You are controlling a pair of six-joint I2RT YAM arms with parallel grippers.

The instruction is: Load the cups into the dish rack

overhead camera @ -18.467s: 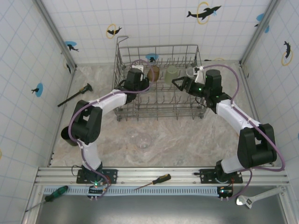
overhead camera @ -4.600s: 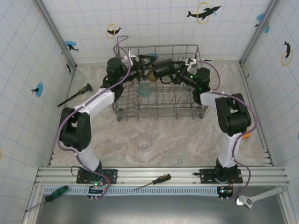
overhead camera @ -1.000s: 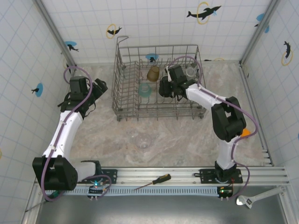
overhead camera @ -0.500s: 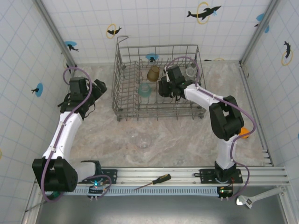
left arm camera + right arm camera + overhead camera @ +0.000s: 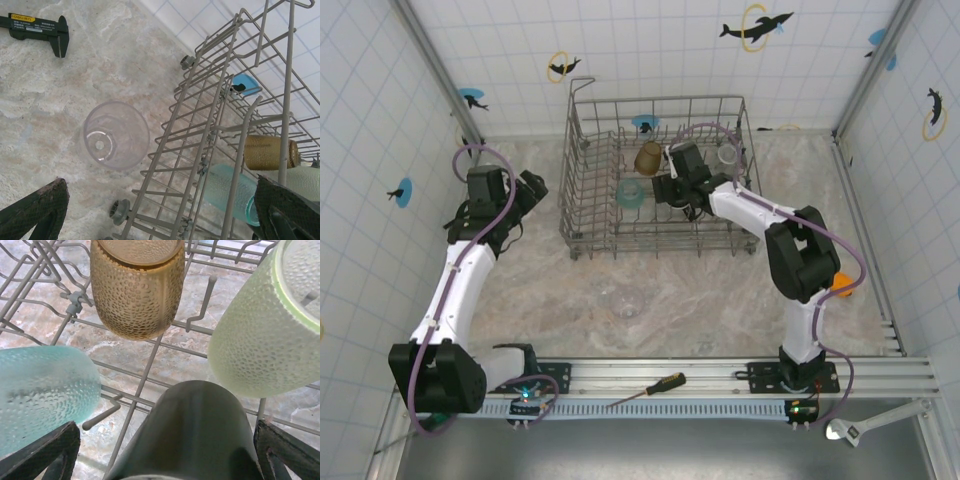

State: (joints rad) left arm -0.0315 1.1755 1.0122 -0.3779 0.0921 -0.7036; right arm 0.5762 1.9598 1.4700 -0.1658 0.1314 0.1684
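Right pincer (image 5: 165, 452) has spread wide astride the dark mug (image 5: 197, 425); left pincer (image 5: 160, 210), wide, points aslant

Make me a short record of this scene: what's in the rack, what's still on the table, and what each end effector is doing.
in rack: amber cup, blue cup, green cup, mug
on table: clear cup beside the rack; caliper
left end effector: open, empty, above the clear cup
right end effector: open, inside the rack, fingers either side of the mug
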